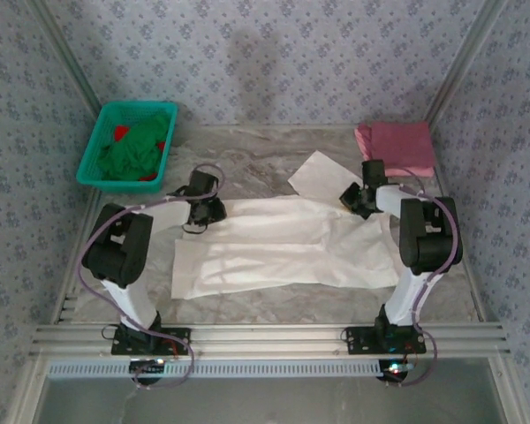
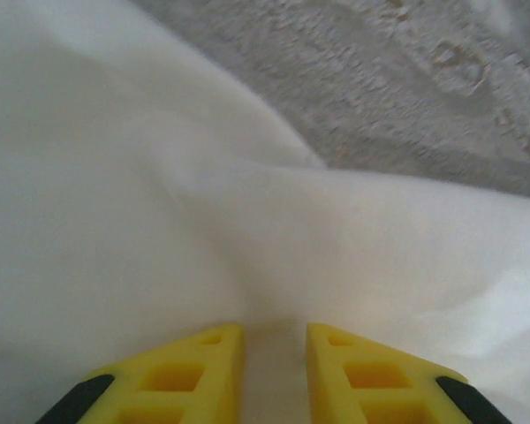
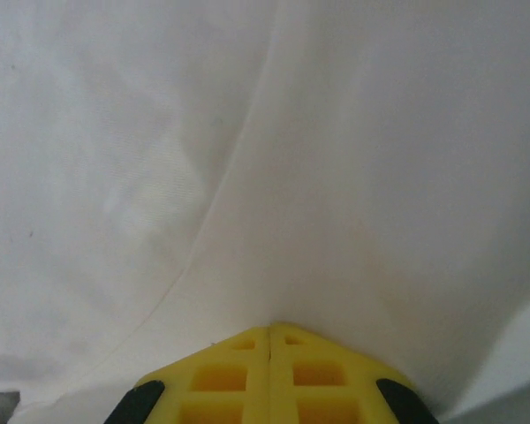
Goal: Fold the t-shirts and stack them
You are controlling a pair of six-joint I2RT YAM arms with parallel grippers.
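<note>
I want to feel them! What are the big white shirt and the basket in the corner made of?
The white shirt looks like soft, matte cloth, probably cotton knit: it lies limp on the table, with creases and gentle folds. The basket looks like hard teal plastic: its rim stays straight and stiff, and its walls seem meshed, though that is too small to tell for sure.

The cream-white t-shirt (image 1: 283,252) is soft matt cloth, the table (image 1: 247,168) rough, stone-like, the basket (image 1: 91,150) plastic mesh.
</note>
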